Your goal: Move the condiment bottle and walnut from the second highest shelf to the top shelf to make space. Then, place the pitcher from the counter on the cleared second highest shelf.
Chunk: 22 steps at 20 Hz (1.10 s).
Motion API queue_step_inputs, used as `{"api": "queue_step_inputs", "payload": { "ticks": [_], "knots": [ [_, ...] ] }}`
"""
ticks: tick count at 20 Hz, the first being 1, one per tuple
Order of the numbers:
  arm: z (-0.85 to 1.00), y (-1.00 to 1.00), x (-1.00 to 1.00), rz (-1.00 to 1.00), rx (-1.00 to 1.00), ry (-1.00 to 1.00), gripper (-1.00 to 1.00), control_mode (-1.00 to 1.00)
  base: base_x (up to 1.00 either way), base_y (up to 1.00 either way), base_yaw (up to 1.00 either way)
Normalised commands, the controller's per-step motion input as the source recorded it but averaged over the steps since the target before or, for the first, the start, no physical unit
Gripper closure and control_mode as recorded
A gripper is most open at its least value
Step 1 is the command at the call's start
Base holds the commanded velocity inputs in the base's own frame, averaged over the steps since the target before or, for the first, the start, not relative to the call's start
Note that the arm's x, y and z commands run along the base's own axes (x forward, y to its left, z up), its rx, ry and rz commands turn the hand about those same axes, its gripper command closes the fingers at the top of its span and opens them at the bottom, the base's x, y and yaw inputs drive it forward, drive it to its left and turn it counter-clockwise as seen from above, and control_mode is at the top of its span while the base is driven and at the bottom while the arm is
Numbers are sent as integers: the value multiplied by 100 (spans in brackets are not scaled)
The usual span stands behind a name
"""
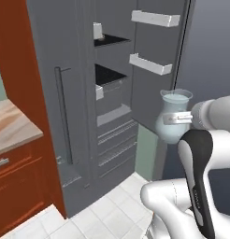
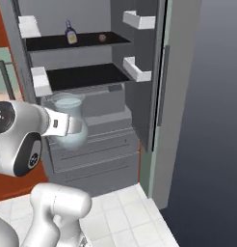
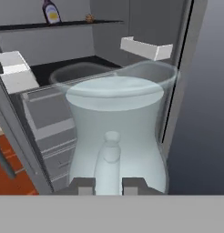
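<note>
The robot's fingers [image 3: 108, 185] are clamped on the clear pale grey-blue glass pitcher [image 2: 68, 121], held upright just below and in front of the bare black second highest shelf [image 2: 86, 76]. Above that shelf, the small dark red-brown condiment bottle [image 2: 70, 33] and tiny tan walnut [image 2: 102, 37] sit on the top shelf [image 2: 48, 43]. Smooth glass looks slippery and breakable; gripping low at the belly seems safest.

Two flat black shelf boards with grey front rims are seen inside the open grey cabinet. On the top shelf [image 2: 86, 41] a small dark red-brown condiment bottle [image 2: 70, 34] is stood upright, with a tiny tan walnut [image 2: 102, 37] apart beside it. The second highest shelf [image 2: 86, 75] is left bare.
</note>
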Motion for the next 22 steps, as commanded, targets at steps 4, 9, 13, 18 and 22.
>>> {"api": "queue_step_inputs", "payload": {
  "ticks": [4, 9, 13, 18, 22],
  "knots": [
    [0, 0, 0, 0, 0, 0, 100, 100, 31, -51, 45],
    [0, 0, 0, 0, 0, 0, 100, 100, 37, -60, 43],
    [0, 0, 0, 0, 0, 0, 100, 100, 39, -59, 40],
    [0, 0, 0, 0, 0, 0, 100, 100, 45, -26, 36],
    [0, 0, 0, 0, 0, 0, 100, 100, 57, -3, 29]
  ]
}}
